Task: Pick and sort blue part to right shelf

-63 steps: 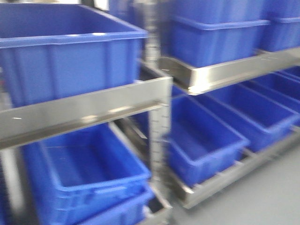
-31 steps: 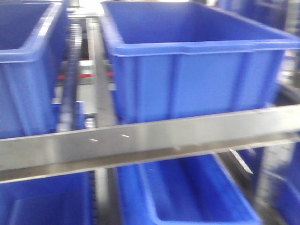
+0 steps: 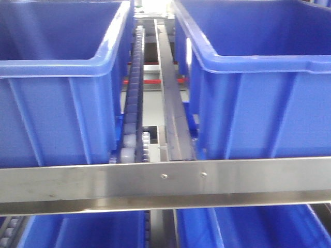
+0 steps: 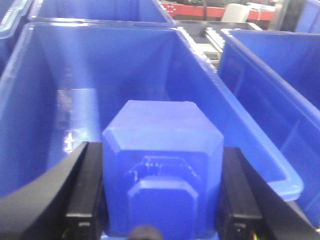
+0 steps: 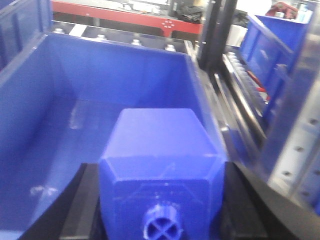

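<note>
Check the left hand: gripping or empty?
Gripping. The left hand has both fingers against the blue part, above an open bin.

I read the bins [image 3: 62,98] as smooth, glossy blue plastic; the shelf rail [image 3: 165,181] as brushed metal; both held parts [image 4: 162,170] [image 5: 160,165] as semi-matt blue plastic.

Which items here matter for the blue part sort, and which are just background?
Job:
- blue part clamped in left end effector
- blue part clamped in right end effector
- blue bins on the shelf

Background:
- steel shelf rail
- roller track
- red frame
</note>
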